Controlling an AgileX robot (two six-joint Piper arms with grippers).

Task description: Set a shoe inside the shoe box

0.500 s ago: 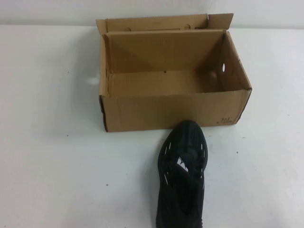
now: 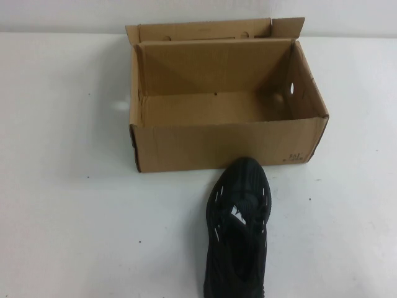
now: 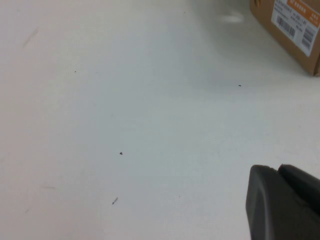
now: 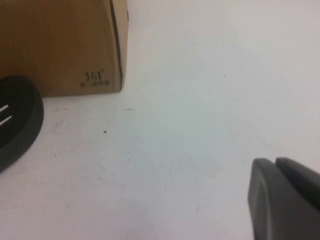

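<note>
box [image 2: 223,146] top open | shoe [image 2: 239,223] toe touching front wall

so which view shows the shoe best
The high view: nearly the whole shoe lies on the table, toe against the shoe box. The right wrist view catches only its toe at the frame edge; the left wrist view shows none.

Shoe box [image 4: 60,45], near lower corner of brown wall: dark print "361", smaller unreadable line beneath. Shoe box side, left wrist view: white sticker [image 3: 296,22] with orange band and barcode, characters illegible. Shoe [image 2: 239,230] tongue: white label, unreadable
</note>
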